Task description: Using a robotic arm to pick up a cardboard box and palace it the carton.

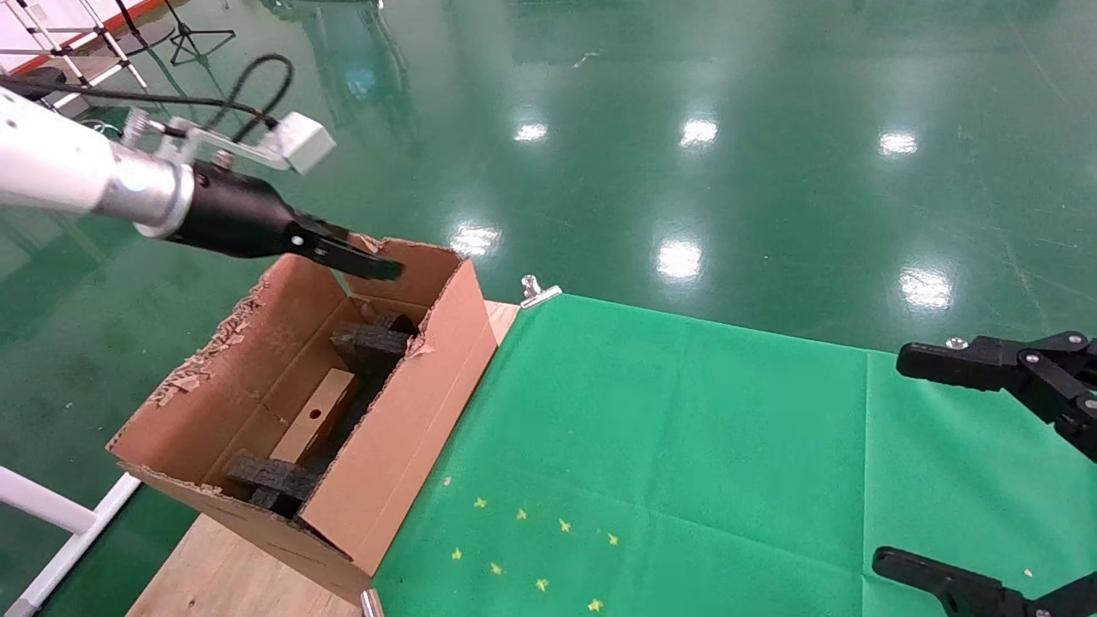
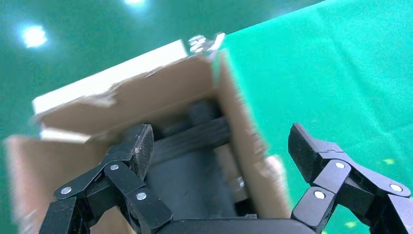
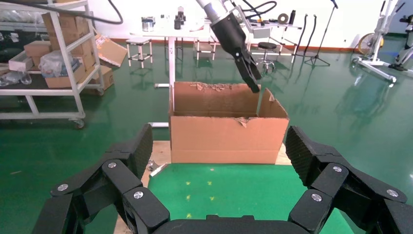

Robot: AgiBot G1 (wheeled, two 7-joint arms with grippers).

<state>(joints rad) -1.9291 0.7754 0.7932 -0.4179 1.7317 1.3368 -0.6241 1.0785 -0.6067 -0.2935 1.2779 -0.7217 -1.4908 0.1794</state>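
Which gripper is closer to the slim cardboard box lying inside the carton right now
Left. The left gripper hovers open over the carton's far end, above the cardboard box lying between foam pads. The right gripper is open too, far off over the green cloth.

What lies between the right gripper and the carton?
Only bare green cloth, with a few small yellow marks near the carton. The head view shows this; the right gripper hangs open at the cloth's far side.
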